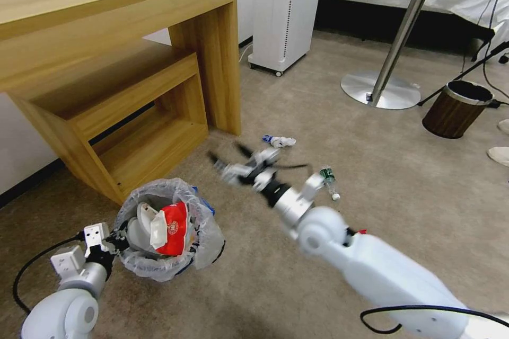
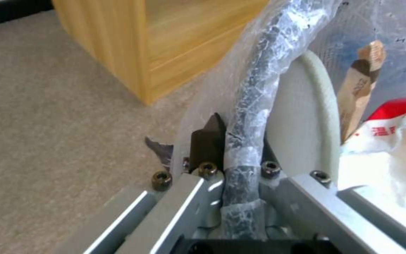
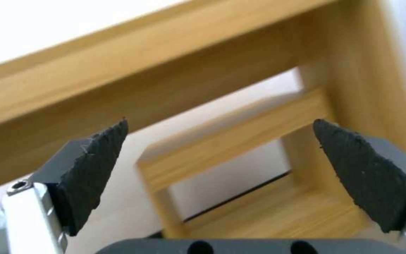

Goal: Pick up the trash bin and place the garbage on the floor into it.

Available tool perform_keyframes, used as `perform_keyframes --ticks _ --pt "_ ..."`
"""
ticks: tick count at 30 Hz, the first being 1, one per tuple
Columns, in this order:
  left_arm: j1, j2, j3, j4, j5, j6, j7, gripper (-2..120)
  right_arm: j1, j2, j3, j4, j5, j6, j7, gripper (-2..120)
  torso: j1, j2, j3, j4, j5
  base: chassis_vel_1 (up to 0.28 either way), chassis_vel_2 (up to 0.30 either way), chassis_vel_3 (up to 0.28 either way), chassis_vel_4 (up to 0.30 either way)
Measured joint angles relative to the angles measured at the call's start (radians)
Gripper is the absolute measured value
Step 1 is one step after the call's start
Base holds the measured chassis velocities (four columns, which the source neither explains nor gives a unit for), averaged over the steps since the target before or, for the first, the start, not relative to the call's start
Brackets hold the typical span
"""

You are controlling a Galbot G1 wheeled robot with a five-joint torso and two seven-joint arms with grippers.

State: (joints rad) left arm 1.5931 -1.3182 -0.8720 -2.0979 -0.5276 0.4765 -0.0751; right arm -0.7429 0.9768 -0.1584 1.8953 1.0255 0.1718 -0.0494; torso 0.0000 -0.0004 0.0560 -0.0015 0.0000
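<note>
I see the carpeted floor spread before me, with the big wooden desk at my upper left. It carries nothing of mine, so I leave it as a desk. Far right stands a brown wood-grain bin beside a round table's base.

My right arm reaches from the lower right diagonally forward and to the left, held above the carpet. Its end effector hangs in the air near the desk's leg, released: from the right wrist view the two black pads stand wide apart with nothing between them, pointed at the desk's open shelves.

My left arm sits low at the lower left, bent up toward the trash bin. The bin is near the desk's lower corner, tilted toward me, with its translucent bag liner ruffled round the rim. The left end effector is clenched on that rim; in the left wrist view the dark bag-wrapped edge runs straight between its fingers.

Inside the bin I see a red-white paper carton, a white slipper against the wall, and a crumpled piece of printed brown paper.

On the carpet, a clear green-label bottle lies just beside my right forearm, and a blue-white wrapper lies farther ahead, near the desk's leg.
</note>
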Motion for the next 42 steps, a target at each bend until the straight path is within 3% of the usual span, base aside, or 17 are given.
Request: perform_keyframes --ticks 2,4,6,8,10,12,18,33,42 --pt "0.001 0.0 0.0 -0.002 0.0 0.0 0.0 0 -0.019 -0.002 0.025 0.005 -0.004 0.0 0.0 100 0.0 0.0 0.0 0.0 -0.0001 0.0 0.0 0.0 0.0" --pt "0.0 -0.001 0.002 -0.006 0.0 0.0 0.0 0 -0.13 -0.007 0.169 0.042 -0.022 -0.007 0.012 100 0.0 0.0 0.0 -0.001 0.0 0.0 0.0 0.0 0.0" --pt "0.0 -0.001 0.005 -0.006 0.001 0.0 0.001 0 -0.157 -0.006 0.204 0.049 -0.032 -0.008 0.016 100 0.0 0.0 0.0 -0.001 -0.0001 0.0 0.0 0.0 0.0" --pt "-0.001 -0.002 0.012 -0.006 0.004 0.0 0.002 0 -0.234 0.011 0.309 0.064 -0.075 -0.005 0.023 100 0.0 0.0 0.0 -0.0008 -0.0001 0.0 0.0 0.0 0.0" --pt "-0.001 -0.002 0.012 -0.007 0.005 0.0 0.002 0 -0.251 0.018 0.332 0.068 -0.083 -0.003 0.024 100 0.0 0.0 0.0 -0.0006 -0.0002 0.0 0.0 0.0 0.0" --pt "-0.002 0.005 0.015 -0.01 0.004 0.0 0.003 0 -0.326 0.06 0.437 0.086 -0.108 0.01 0.012 100 0.0 0.0 0.0 -0.0007 -0.0002 0.0 0.0 0.0 0.0" --pt "0.001 0.025 0.017 -0.024 -0.005 0.003 0.004 0 -0.423 0.144 0.596 0.108 -0.163 0.03 -0.014 100 0.0 0.0 0.0 -0.0007 -0.0003 0.0 0.0 0.0 0.0" --pt "0.003 0.035 0.032 -0.034 -0.009 -0.001 0.016 0 -0.574 0.255 0.758 0.073 -0.45 0.073 0.026 100 0.0 0.0 0.0 -0.0006 -0.0003 0.0 0.0 0.0 0.0" --pt "0.014 0.053 0.029 -0.036 -0.007 -0.007 0.018 0 -0.612 0.286 0.766 0.067 -0.522 0.056 0.103 100 0.0 0.0 0.0 -0.0005 -0.0002 0.0 0.0 0.0 0.0"
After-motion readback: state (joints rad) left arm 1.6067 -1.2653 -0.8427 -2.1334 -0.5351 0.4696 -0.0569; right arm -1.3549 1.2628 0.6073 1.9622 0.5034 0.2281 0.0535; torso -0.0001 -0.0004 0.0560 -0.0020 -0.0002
